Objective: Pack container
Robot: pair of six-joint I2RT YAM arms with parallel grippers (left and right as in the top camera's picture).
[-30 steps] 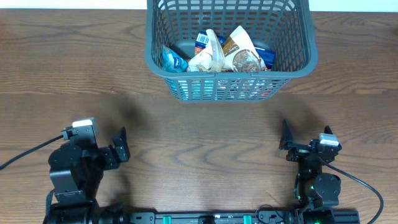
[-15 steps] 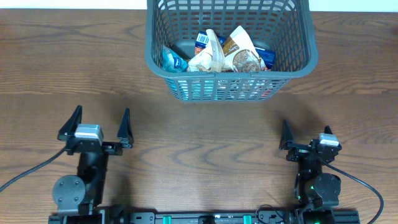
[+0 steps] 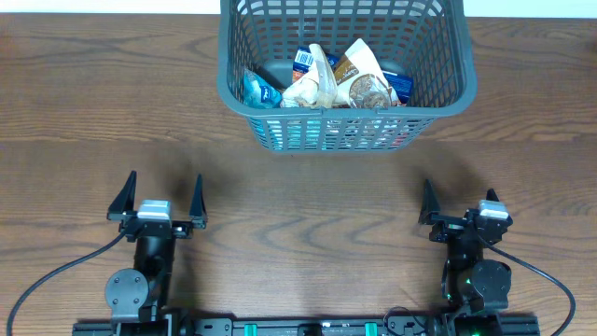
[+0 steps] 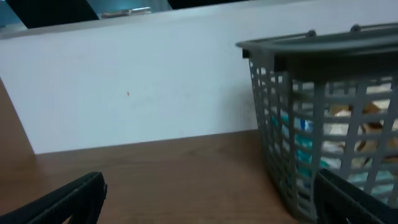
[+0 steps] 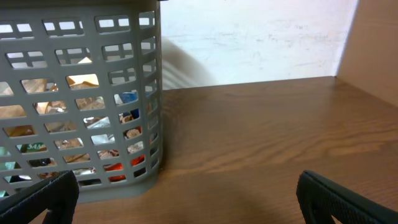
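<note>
At the far middle of the counter (image 3: 298,196): basket (image 3: 345,114), upright, its far side cut off by the overhead frame. Holds a loose heap of snack packets (image 3: 326,79), white, tan and blue, bunched toward the near side and showing through the lattice in both wrist views. Near the front edge, left of centre: left hand (image 3: 164,182), well apart from the basket, fingers spread wide and pointing past its left side, gripping nothing. Near the front edge on the right: right hand (image 3: 459,193), likewise wide open and empty, well apart from the basket, turned partly side-on to the overhead camera. In the left wrist view, dark fingertips (image 4: 68,199) low in both corners, basket off to the right, white wall (image 4: 124,93) behind. In the right wrist view, basket at left, wood-grain counter stretching between the fingertips, white wall beyond.
</note>
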